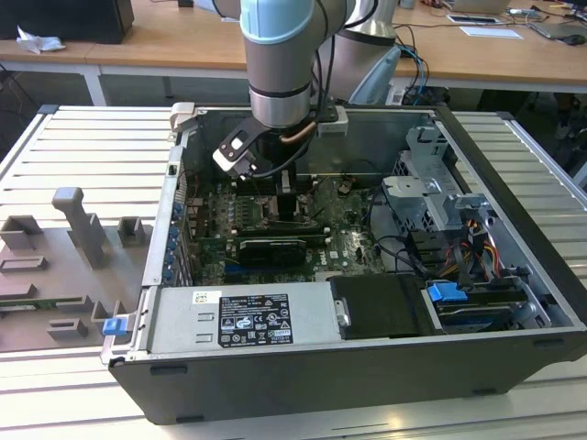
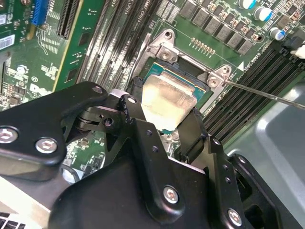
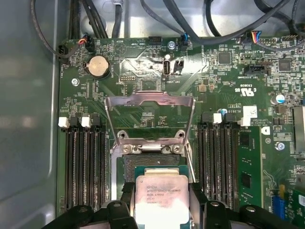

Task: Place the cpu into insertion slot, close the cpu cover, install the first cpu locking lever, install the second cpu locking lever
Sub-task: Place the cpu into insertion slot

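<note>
Cpu (image 3: 161,198), flat, face up: was clenched by opposite edges in gripper (image 2: 162,119) jaws, lay squarely over insertion slot (image 3: 127,168) at motherboard's (image 3: 228,71) middle, seating not discernible; cpu cover (image 3: 150,99) stood raised open at slot's edge opposite the gripper

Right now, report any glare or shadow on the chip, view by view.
Second wrist view: the chip glares pale, face washed out. First wrist view: part of its face bleaches white. Exterior view: the board under the arm sits in shadow.
</note>
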Robot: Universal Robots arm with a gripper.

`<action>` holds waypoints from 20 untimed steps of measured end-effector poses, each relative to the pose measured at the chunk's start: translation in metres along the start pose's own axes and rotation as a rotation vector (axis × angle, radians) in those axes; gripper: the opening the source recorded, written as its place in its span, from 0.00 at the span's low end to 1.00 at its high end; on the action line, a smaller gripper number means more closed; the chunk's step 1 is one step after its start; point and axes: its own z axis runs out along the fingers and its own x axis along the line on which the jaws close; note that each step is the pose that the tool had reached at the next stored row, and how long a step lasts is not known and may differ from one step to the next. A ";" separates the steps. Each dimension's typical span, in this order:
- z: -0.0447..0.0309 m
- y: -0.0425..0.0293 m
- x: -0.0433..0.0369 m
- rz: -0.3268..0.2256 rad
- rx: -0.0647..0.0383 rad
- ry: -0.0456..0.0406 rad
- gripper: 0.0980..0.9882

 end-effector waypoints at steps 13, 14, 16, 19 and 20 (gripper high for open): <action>0.0036 0.0003 0.0012 0.000 0.000 -0.0001 0.49; 0.0036 0.0003 0.0012 0.000 0.000 0.0000 0.49; 0.0036 0.0003 0.0012 0.000 0.000 0.0000 0.49; 0.0037 0.0003 0.0012 0.000 0.000 0.0000 0.49; 0.0037 0.0003 0.0012 0.000 0.000 -0.0001 0.49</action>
